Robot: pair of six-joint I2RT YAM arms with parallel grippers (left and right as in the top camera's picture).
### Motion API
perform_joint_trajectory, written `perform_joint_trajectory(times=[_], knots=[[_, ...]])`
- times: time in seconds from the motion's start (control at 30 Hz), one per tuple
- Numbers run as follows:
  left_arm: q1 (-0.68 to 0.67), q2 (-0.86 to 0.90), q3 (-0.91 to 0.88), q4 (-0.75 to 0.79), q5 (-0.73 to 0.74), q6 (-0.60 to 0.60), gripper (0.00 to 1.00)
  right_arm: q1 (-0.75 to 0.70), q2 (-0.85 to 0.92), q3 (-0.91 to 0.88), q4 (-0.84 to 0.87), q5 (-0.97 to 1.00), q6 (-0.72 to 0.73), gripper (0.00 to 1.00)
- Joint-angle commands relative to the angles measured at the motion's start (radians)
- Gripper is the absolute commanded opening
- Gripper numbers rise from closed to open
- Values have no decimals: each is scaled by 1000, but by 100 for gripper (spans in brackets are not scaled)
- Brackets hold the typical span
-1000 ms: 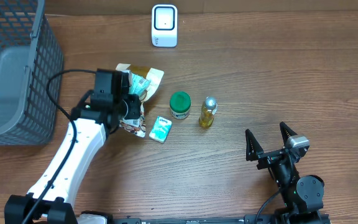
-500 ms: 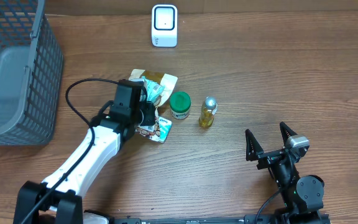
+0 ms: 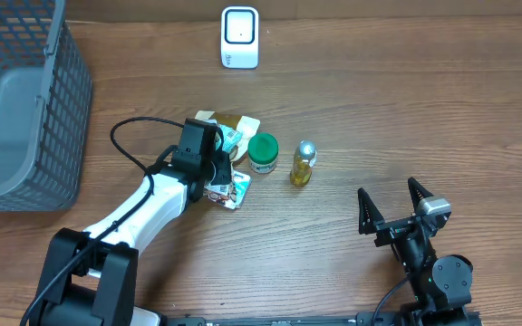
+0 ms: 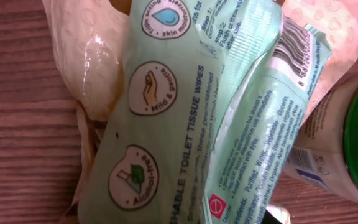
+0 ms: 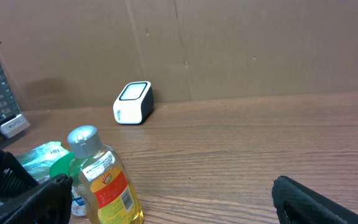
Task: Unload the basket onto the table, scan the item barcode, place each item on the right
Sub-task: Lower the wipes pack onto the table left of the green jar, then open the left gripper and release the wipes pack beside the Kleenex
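Wipes pack (image 4: 173, 112) is pinched in the left gripper (image 3: 217, 163), not yet at the scanner (image 3: 240, 37) by the desk's back edge; the right gripper (image 3: 387, 187) has its jaws spread wide.

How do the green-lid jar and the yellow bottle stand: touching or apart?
Apart. The overhead view shows a strip of bare wood between the jar and the bottle. In the right wrist view they overlap, which settles nothing.

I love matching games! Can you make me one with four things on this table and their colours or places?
Things:
1. scanner
2. basket
3. jar lid
4. bottle

Descriptions:
A. yellow inside, silver cap
B. green and round
C. grey mesh, at the left side
D. white, at the back

Pairs: 1-D, 2-C, 3-B, 4-A
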Motion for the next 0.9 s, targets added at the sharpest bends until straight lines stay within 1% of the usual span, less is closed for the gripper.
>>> perform_joint_trajectory(times=[0.0,0.2,0.4,0.5,0.63,0.87], knots=[[-8,14,-3,18,-3,-41,33,-3,-12,-11,3,10,-3,100],[-8,56,-3,20,1,-90,37,-3,-12,-10,3,10,-3,100],[-8,62,-3,29,21,-89,39,-3,-12,-11,3,10,-3,100],[-8,62,-3,29,22,-89,43,-3,-12,-10,3,10,-3,100],[-8,62,-3,29,24,-89,54,-3,-12,-10,3,10,-3,100],[-8,62,-3,25,24,-89,68,-3,-12,-11,3,10,-3,100]])
